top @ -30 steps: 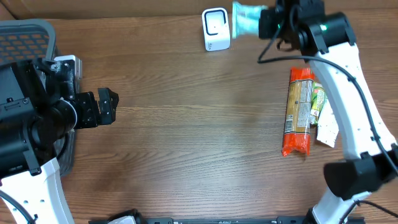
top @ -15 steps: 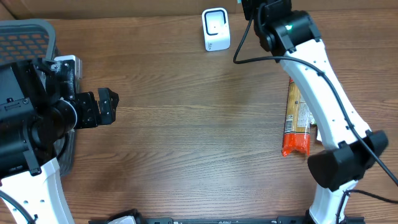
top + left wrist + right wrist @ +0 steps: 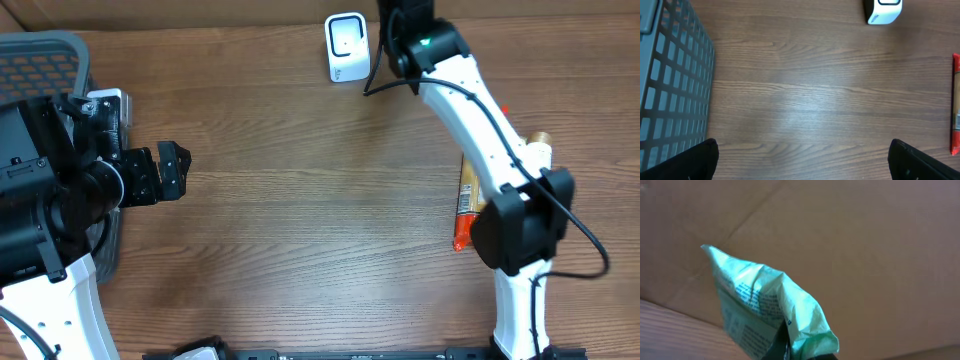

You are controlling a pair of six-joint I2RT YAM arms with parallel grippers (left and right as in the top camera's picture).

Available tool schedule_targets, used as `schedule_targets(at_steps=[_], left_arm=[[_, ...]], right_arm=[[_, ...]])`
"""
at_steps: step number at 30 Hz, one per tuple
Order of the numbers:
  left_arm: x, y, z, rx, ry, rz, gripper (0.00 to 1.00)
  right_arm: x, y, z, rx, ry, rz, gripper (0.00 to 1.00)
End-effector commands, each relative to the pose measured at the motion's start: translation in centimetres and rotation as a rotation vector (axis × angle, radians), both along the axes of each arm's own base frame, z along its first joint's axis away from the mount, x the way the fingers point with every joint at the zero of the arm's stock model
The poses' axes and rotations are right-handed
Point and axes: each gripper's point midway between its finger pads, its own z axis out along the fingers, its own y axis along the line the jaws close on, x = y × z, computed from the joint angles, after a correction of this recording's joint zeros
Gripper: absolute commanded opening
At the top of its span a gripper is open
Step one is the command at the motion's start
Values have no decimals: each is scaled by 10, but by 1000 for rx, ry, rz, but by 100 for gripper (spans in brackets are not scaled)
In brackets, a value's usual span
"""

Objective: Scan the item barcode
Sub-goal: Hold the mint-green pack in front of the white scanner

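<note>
Two hands, two states. The right hand [image 3: 792,352] is clamped tight on the lower edge of a crumpled green packet [image 3: 765,305]. A second ago that packet showed from overhead just right of the scanner [image 3: 347,47]. Now the arm has swung further back and left. The packet has left the overhead view and shows only from the wrist, against a brown cardboard wall. I judge the scanning pass is under way, possibly overshooting; whether a barcode faces the scanner I cannot tell. The left hand [image 3: 168,172], spread wide and empty, has not moved above the bench [image 3: 300,220], beside the basket [image 3: 45,55]. An orange pack [image 3: 464,205] lies partly under the right arm.
</note>
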Motion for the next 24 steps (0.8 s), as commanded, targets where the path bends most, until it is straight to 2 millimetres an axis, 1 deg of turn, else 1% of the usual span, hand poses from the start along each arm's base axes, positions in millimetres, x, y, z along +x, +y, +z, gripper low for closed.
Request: schedule_targets(at_steps=[1,3,5,9,13,20,24], left_arm=[[1,0,-1,4,0,-16,100],[1,0,-1,4,1,-16,99],[1,0,-1,3,1,-16,99],[1,0,-1,3,1,-16,100],[1,0,-1,3,1,-16,100],[1,0,-1,3,1,-16,100],[1,0,-1,3,1,-16,99]], right_arm=[[10,24,-16,-208,24,42,4],[19,33,-26,-305,4,37,4],[26,39,-31,-362,-23,32,4],[33,49,-52,-364,-30,43,4],[32,61,-72,-383,7,68,4],[23,84,-82,-400,32,116,4],[21,86,-90,-418,66,126,4]])
